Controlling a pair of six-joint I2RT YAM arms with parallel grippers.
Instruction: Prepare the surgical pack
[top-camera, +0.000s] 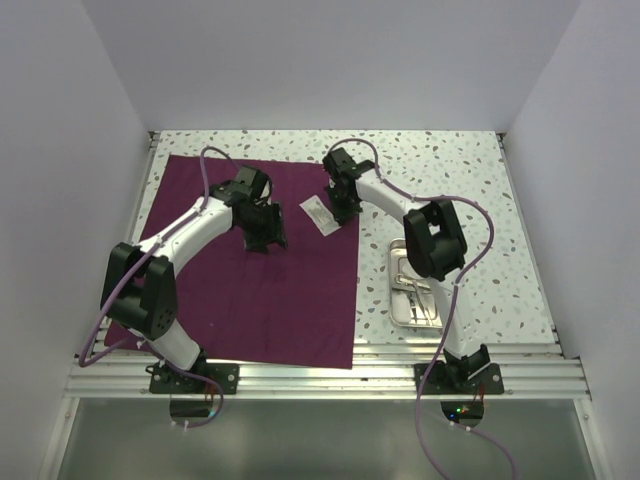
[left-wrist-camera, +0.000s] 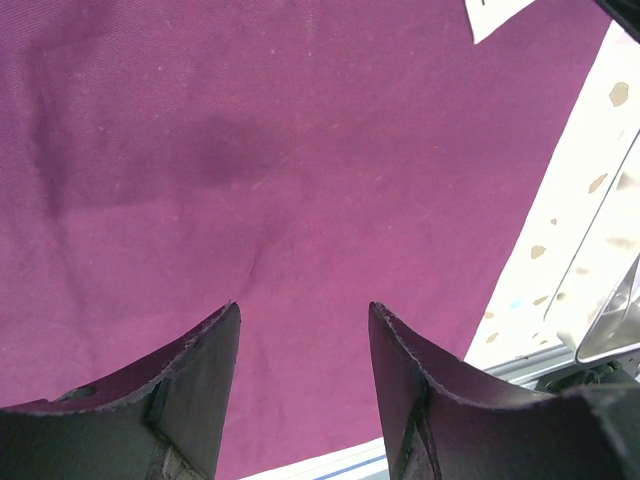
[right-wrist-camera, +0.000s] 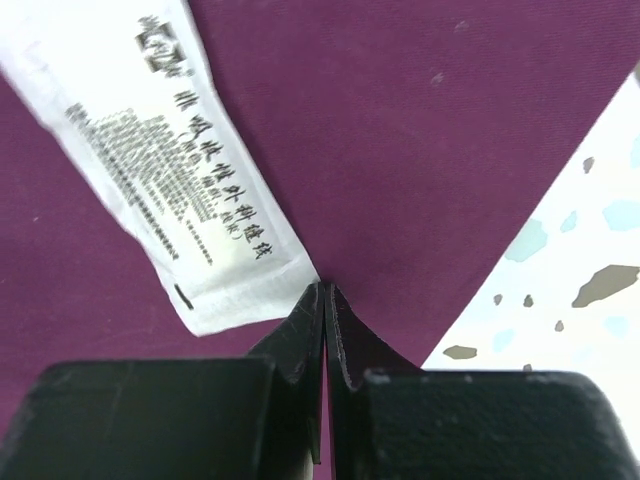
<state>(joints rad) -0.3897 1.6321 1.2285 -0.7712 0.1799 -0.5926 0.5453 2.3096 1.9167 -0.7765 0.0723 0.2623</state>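
While the left hand (left-wrist-camera: 303, 308) gapes, the clenched right hand (right-wrist-camera: 322, 288) abuts the slanting white packet (right-wrist-camera: 175, 170)

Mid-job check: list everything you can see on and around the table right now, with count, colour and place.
cloth: one, deep maroon, spread flat on the table's left and middle
packet: one, white with printed text, on the cloth near its far right edge
tray: one, shiny steel, on bare table right of the cloth, partly hidden by the right arm
instruments: count unclear, silver, in the tray
table: one, white with speckles
rail: one, silver, along the near edge
cables: two, purplish, one per arm
left arm: white and black, over the cloth
right arm: white and black, reaching to the packet
left end effector: open, empty, above the cloth
right end effector: shut, tips at the packet's corner; grip unclear
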